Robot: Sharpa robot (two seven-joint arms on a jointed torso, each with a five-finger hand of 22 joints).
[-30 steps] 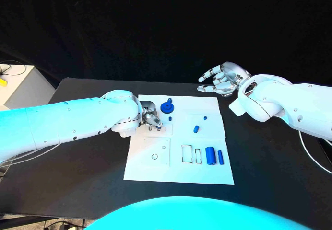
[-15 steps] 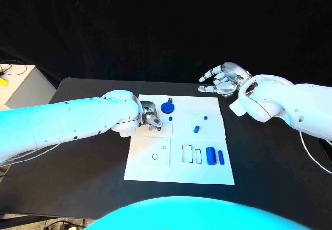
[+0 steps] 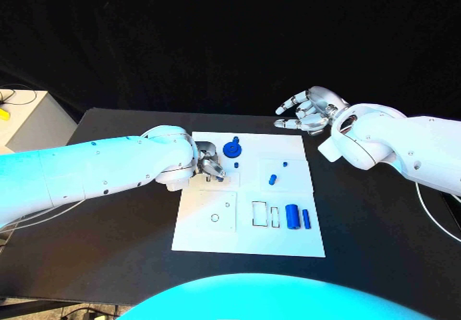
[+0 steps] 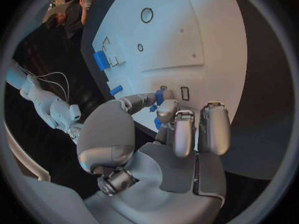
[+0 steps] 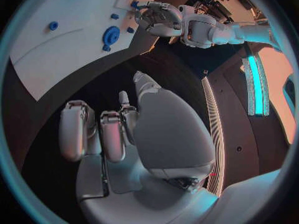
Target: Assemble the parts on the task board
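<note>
The left hand works low over the task board at the board's ten o'clock corner, fingers curled close together around a small blue part pinched at their tips. At one o'clock from that hand a round blue part sits on the board; a short blue peg lies near the board's centre, and two blue cylinders lie side by side at four o'clock. The right hand hovers off the board's one o'clock corner above the black table, fingers spread apart, holding nothing.
</note>
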